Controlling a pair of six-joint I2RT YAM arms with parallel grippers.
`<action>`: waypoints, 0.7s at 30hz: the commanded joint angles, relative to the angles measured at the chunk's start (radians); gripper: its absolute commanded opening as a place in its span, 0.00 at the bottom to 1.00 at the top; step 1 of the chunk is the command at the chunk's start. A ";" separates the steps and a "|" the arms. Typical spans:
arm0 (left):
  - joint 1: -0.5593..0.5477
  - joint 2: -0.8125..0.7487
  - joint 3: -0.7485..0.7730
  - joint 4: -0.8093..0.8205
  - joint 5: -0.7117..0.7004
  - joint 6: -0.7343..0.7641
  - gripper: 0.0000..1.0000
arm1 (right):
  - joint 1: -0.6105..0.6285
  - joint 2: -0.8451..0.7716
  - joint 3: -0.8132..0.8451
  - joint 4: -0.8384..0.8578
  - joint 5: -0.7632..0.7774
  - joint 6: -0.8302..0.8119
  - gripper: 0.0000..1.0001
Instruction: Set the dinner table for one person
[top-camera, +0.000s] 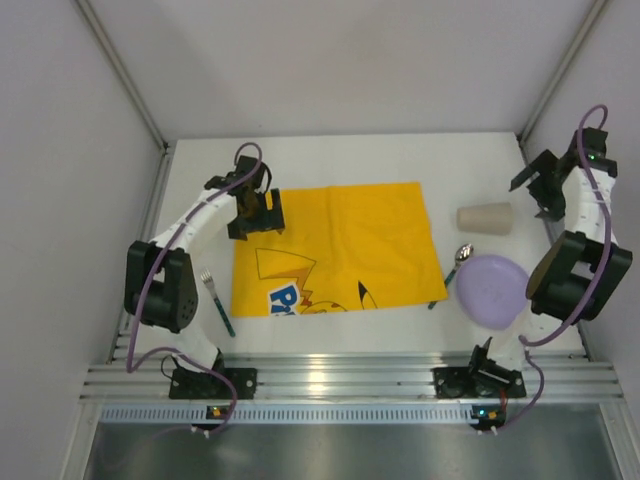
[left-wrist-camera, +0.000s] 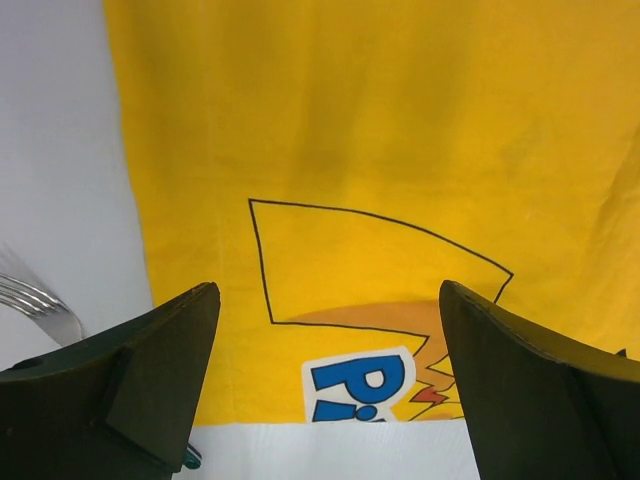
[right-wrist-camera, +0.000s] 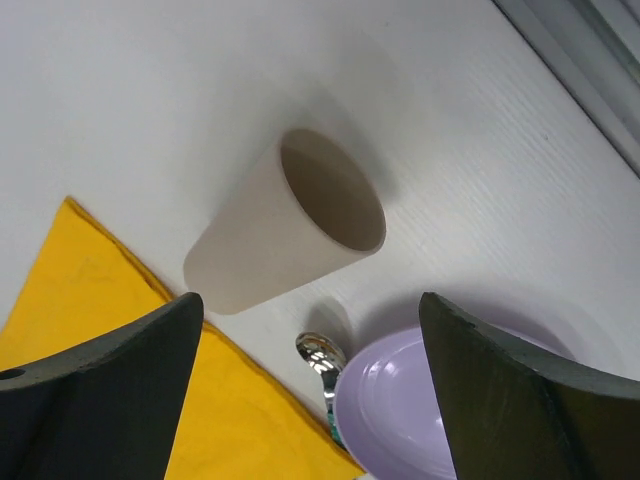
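dinner table (top-camera: 330, 160) | yellow mat (top-camera: 340, 245) | fork (top-camera: 215, 300) | cup (top-camera: 485, 217) | spoon (top-camera: 462, 256) | lilac plate (top-camera: 492, 288)

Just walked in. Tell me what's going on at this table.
Two robot arms are setting a place, and neither holds anything. The left fingers stand open above the yellow mat, which is spread on the white table. The right fingers stand open above a beige cup lying on its side, right of the mat. A lilac plate and a spoon sit near the cup; a fork lies left of the mat.
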 joint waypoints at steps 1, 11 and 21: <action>-0.034 -0.006 -0.037 0.069 0.034 -0.025 0.96 | -0.030 0.019 -0.035 0.020 -0.092 0.022 0.89; -0.083 0.032 -0.034 0.098 0.052 0.021 0.95 | -0.144 0.133 -0.095 0.144 -0.372 0.038 0.90; -0.083 0.052 -0.077 0.143 0.071 0.030 0.95 | -0.126 0.107 -0.279 0.219 -0.501 0.055 0.83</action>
